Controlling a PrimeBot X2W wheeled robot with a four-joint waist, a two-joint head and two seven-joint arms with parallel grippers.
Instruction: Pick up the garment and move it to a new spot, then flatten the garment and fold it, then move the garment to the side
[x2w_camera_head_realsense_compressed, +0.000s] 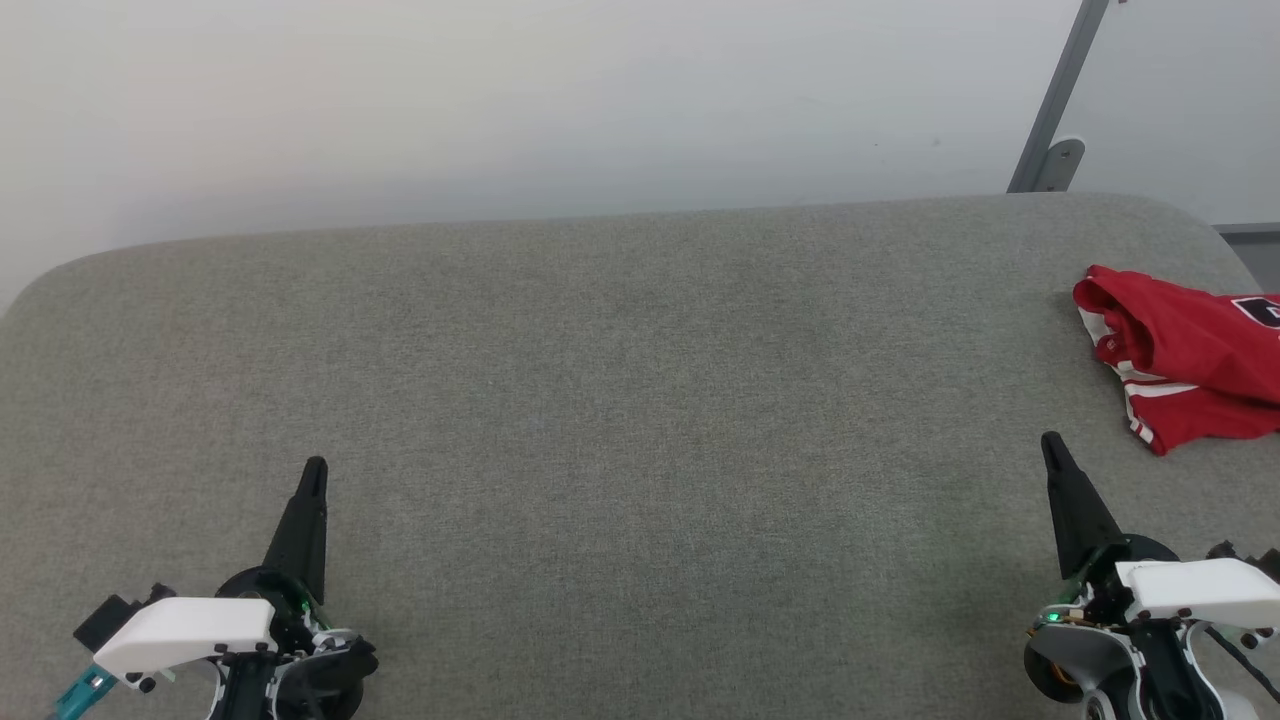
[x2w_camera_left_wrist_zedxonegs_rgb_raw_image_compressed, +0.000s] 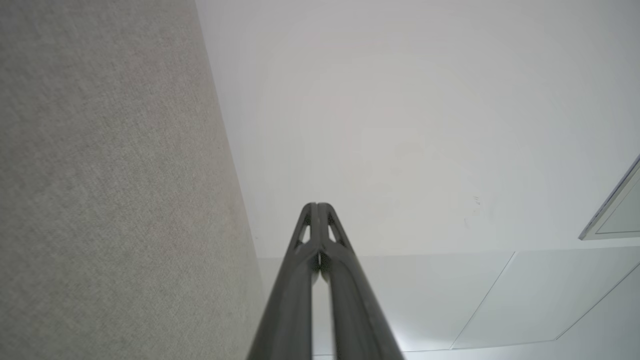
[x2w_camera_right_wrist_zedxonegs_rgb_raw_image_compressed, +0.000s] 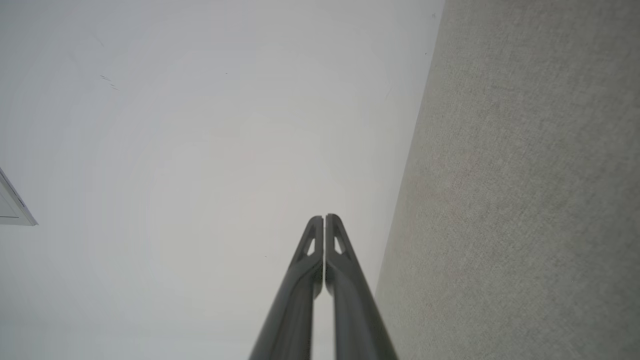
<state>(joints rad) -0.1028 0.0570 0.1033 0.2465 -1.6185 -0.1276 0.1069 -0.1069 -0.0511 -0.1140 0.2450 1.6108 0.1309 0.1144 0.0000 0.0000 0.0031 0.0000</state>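
On the head view, the grey padded surface lies open across the whole middle, and its far edge meets a pale wall. The garment lies bunched at the far right near the rounded corner, cut off by the frame. A slanted metal post stands behind that corner. My left gripper sits near left. My right gripper sits near right, close to the garment but apart from it.

Left wrist view: fingers pressed together, surface edge alongside.

Right wrist view: fingers also pressed together, beside the surface.

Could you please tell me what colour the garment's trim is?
The garment has red-and-white striped trim, best seen in the head view.
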